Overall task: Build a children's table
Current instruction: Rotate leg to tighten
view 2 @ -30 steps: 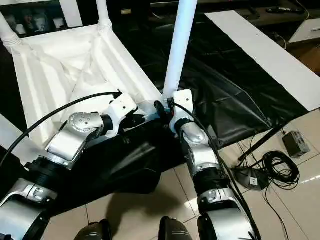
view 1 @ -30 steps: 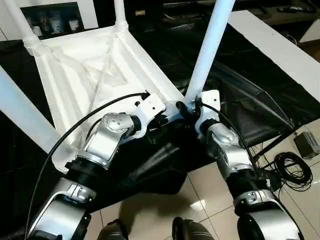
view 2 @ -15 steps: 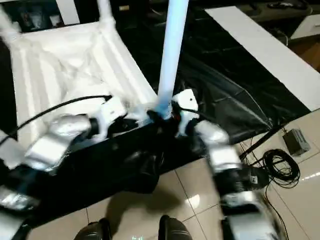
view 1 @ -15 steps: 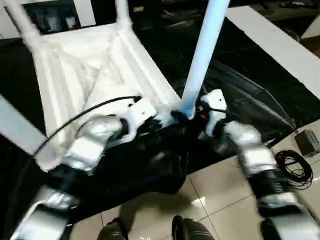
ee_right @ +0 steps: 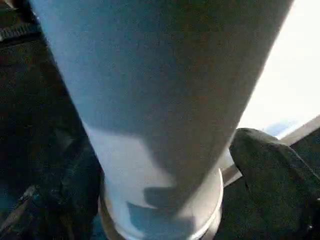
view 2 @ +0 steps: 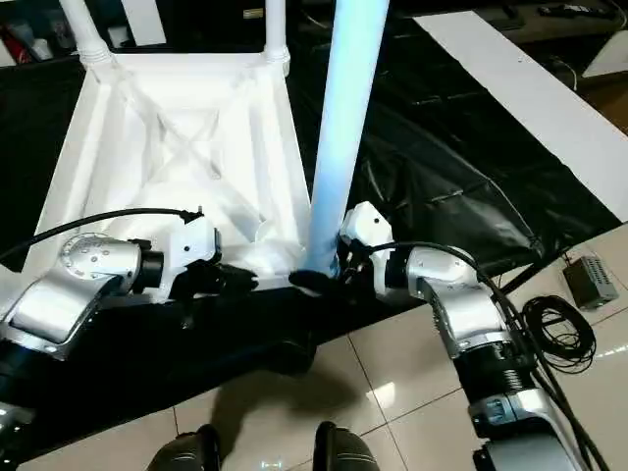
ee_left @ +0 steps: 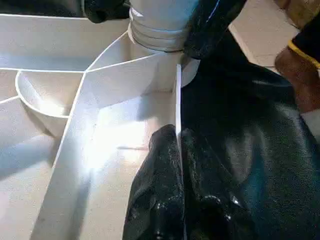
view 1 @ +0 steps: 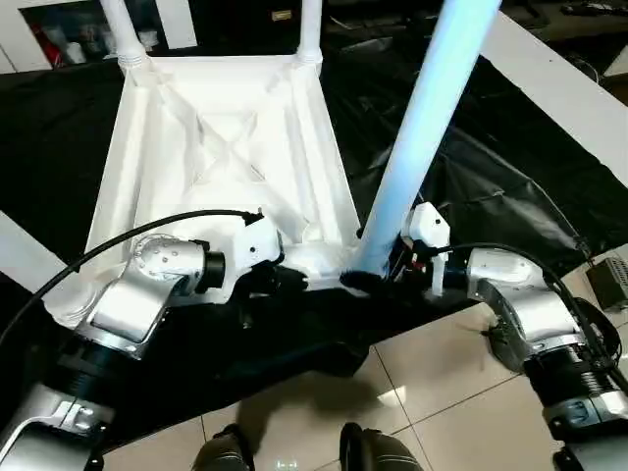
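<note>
1. Standing at the near edge of the upturned tabletop (view 1: 211, 167), the robot has both grippers down at the near right corner socket (ee_left: 159, 42), where a long white leg (view 2: 343, 128) rises nearly upright from it.

2. The right gripper (ee_right: 165, 165) has its two black fingers (ee_right: 270, 170) spread around the flared foot of that leg, one on each side and pressing against it, so it is holding the leg at its base.

3. The left gripper (ee_left: 177, 195) is pinched closed on the thin white rim wall of the tabletop just beside the socket, steadying it.

4. Two more legs (view 1: 123, 29) stand in the far corner sockets, and another pale leg shows at the near left edge; the tabletop lies ribs-up on black sheeting (view 1: 471, 186).

5. My worry is that the leg is not fully seated: the ringed collar still shows above the socket, and a push slightly off-axis could jam it or lever it out.

6. With the grip so low on a tall leg, the top could sway and twist the foot loose.

7. The left hold is on a thin edge; it may slip, letting the tabletop slide on the slick sheeting.
</note>
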`<state>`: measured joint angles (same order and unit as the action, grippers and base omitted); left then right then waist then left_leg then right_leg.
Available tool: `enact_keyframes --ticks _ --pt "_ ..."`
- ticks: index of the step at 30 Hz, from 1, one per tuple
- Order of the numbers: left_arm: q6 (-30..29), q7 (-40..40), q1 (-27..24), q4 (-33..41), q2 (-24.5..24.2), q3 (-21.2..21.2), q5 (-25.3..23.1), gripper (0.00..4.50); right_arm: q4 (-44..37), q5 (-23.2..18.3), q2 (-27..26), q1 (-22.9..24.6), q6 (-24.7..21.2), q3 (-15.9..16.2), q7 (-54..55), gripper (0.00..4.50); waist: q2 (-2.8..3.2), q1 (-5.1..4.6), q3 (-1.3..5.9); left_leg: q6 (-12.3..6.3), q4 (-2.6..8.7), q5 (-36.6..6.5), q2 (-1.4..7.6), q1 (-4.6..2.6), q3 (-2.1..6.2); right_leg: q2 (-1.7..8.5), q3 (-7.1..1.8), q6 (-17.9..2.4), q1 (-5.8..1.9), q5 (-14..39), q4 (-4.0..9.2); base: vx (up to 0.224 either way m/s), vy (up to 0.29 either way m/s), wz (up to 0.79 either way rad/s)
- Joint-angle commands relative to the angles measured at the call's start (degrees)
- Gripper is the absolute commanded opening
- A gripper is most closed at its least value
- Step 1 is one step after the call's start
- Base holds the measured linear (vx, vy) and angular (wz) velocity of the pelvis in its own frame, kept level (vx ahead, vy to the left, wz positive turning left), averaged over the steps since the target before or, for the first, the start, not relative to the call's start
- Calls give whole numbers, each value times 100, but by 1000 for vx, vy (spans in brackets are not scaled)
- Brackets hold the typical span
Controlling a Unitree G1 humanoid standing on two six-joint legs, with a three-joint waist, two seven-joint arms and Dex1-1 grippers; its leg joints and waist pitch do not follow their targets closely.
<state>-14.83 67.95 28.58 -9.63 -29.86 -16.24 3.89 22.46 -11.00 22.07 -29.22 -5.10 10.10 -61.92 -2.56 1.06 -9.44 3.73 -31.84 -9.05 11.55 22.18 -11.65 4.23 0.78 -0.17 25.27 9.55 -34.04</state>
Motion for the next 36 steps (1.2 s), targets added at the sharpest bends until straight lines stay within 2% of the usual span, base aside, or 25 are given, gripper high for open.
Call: enact_keyframes --ticks 1,4,13,22,25,26,27,29,31,33,34,36 --pt "-6 275 -162 26 12 -263 83 0 -148 -102 -13 2 -121 -16 -91 395 27 -15 376 -400 307 -1026 136 -137 19 232 -185 -1439 -290 944 337 0 0 0" --pt "6 283 -157 9 0 -256 81 0 -130 -44 14 7 -91 25 -153 367 27 -15 380 -436 299 -915 136 -134 15 227 -182 -1487 -295 754 318 0 0 0" --pt "21 269 -104 -59 -18 -225 64 0 -39 68 97 4 32 129 -251 288 25 -17 381 -430 297 -935 136 -136 16 232 -181 -1486 -299 832 323 0 0 0" --pt "-26 132 -91 -118 30 -192 33 0 106 146 -7 37 83 43 -3 268 25 -17 407 -478 279 -823 132 -137 11 227 -178 -1542 -313 658 299 0 0 0" --pt "-105 -91 -61 -210 166 -146 8 0 329 221 -207 1 115 -119 570 268 25 -29 389 -369 298 -1018 128 -131 20 240 -177 -1481 -301 1038 339 0 0 0" --pt "-203 -306 -13 -299 331 -94 13 0 520 233 -426 -43 103 -290 1101 268 11 -47 391 -330 300 -1053 129 -122 19 243 -182 -1463 -306 1116 343 0 0 0" --pt "-268 -467 28 -374 439 -70 -10 0 608 205 -569 -58 80 -392 1382 268 25 -68 375 -240 314 -1185 130 -132 25 249 -186 -1423 -276 1352 370 0 0 0" --pt "-355 -873 141 -603 683 -100 -180 0 742 140 -963 -63 -18 -593 2070 268 25 -101 386 -76 334 -1415 126 -128 62 258 -175 -1264 -279 1792 404 0 0 0" --pt "-433 -1193 228 -754 881 -135 -314 0 816 220 -1215 -55 22 -612 2517 268 22 -121 384 -27 337 -1536 133 -146 60 259 -182 -1162 -244 1970 426 0 0 0" --pt "-502 -1429 303 -855 1042 -144 -386 0 952 326 -1403 -101 81 -670 3032 267 22 -122 387 -15 339 -1542 127 -132 63 259 -182 -1114 -244 1978 431 0 0 0" --pt "-550 -1713 389 -979 1217 -130 -461 0 1113 404 -1580 -173 120 -745 3540 267 18 -124 385 4 334 -1542 120 -149 47 250 -187 -1079 -216 1990 442 0 0 0" --pt "-714 -2191 536 -1175 1548 -87 -541 0 1444 473 -1893 -340 190 -892 4388 267 9 -126 394 52 340 -1522 110 -129 62 249 -179 -1036 -240 2000 436 0 0 0"
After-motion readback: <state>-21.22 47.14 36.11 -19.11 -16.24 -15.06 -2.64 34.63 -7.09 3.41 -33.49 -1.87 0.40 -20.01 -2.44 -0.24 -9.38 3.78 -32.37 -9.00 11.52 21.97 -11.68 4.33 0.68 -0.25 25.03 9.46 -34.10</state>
